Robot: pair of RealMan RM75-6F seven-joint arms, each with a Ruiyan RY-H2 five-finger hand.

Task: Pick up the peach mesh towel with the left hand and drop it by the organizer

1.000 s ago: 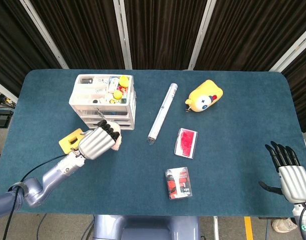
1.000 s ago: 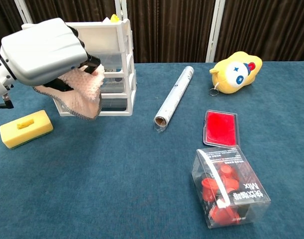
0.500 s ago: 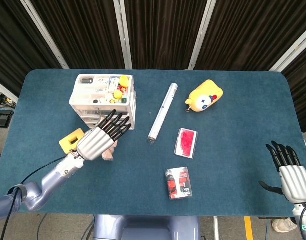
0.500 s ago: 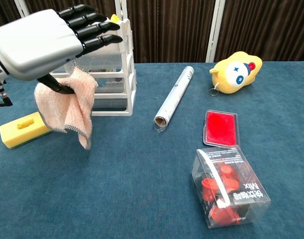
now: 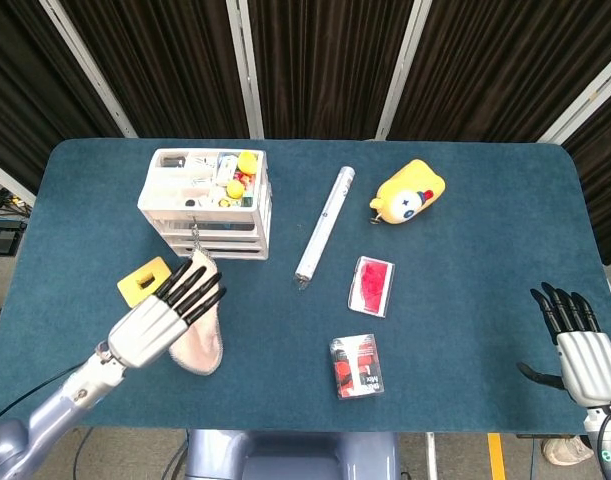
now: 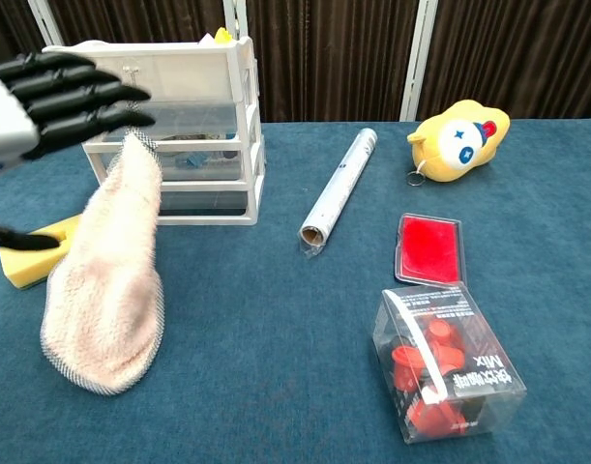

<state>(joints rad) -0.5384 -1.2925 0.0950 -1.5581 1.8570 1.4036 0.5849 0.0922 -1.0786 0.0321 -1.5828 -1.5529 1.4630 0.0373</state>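
I judged the drop to be the step in hand, and as good as done: my left hand (image 5: 160,318) hovered with its fingers (image 6: 77,97) spread straight and nothing held in them, and the peach mesh towel (image 6: 106,280) hung by its corner from the drawer organizer, draping down toward the counter (image 5: 465,250). In the chest view its top corner sat close under the fingertips; I could not tell whether it touched them. The towel hung just at six o'clock of the white drawer organizer (image 5: 207,200), with the yellow sponge (image 5: 142,279) at its nine o'clock. It looked soft and limp, a long teardrop shape, pale peach knit edged in darker netting, narrow at the top and rounded at the bottom. My right hand (image 5: 582,352) rested with fingers apart and empty at the counter's right edge. The next move called only for lifting the left hand clear without snagging the mesh.
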